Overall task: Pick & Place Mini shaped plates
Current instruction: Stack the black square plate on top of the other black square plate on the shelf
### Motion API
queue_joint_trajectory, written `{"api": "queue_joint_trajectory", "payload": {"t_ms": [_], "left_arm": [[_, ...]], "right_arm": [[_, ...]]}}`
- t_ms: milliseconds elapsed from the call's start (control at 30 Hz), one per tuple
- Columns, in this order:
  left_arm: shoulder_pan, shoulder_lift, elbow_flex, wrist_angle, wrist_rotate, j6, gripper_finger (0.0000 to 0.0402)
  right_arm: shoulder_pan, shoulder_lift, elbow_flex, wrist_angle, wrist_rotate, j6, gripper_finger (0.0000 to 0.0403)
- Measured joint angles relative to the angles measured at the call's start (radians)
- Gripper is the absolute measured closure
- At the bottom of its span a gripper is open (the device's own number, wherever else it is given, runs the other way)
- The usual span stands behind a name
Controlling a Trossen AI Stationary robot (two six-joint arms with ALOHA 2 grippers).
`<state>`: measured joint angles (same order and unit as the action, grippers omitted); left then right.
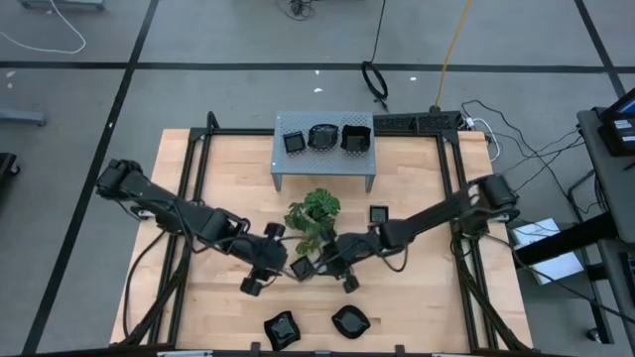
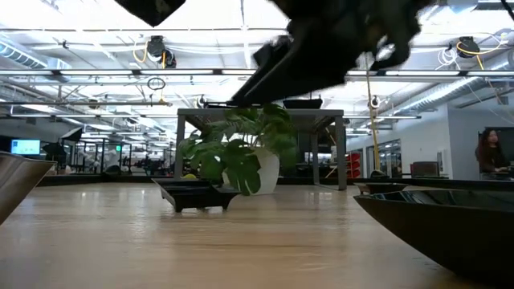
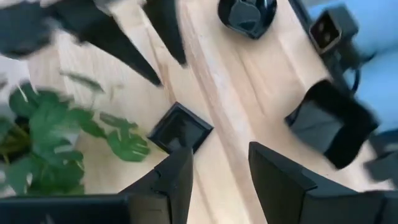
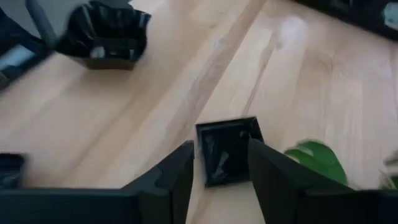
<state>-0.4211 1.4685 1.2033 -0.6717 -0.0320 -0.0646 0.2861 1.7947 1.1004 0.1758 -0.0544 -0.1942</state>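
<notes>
A small square black plate (image 1: 301, 268) lies flat on the table in front of the potted plant (image 1: 313, 218). My right gripper (image 1: 319, 266) hovers above it, open. In the right wrist view the plate (image 4: 227, 162) shows between the two fingers of my right gripper (image 4: 221, 148). In the low view the plate (image 2: 197, 195) rests on the wood with the arm well above it. My left gripper (image 1: 281, 263) is open, just left of the plate (image 3: 180, 127). Three more black plates sit on the grey shelf (image 1: 324, 149).
Another square plate (image 1: 378, 214) lies right of the plant. Two wavy black dishes (image 1: 281, 329) (image 1: 349, 320) sit near the table's near edge. The plant stands just behind both grippers. Bare wood lies to the table's left and right.
</notes>
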Motion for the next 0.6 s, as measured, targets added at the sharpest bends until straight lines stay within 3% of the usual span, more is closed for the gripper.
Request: {"api": "queue_joint_trajectory", "payload": {"t_ms": [167, 400, 600], "left_arm": [[-0.018, 0.0, -0.091, 0.114, -0.041, 0.117, 0.0243], [-0.019, 0.0, -0.235, 0.356, -0.089, 0.14, 0.0243], [-0.017, 0.016, -0.34, 0.497, -0.098, 0.227, 0.0242]], "right_arm": [[0.025, -0.147, -0.001, -0.176, 0.022, 0.095, 0.0269], [0.1, -0.328, -0.001, -0.359, 0.285, 0.101, 0.0256], [0.159, -0.475, -0.001, -0.497, 0.404, 0.177, 0.0246]]}}
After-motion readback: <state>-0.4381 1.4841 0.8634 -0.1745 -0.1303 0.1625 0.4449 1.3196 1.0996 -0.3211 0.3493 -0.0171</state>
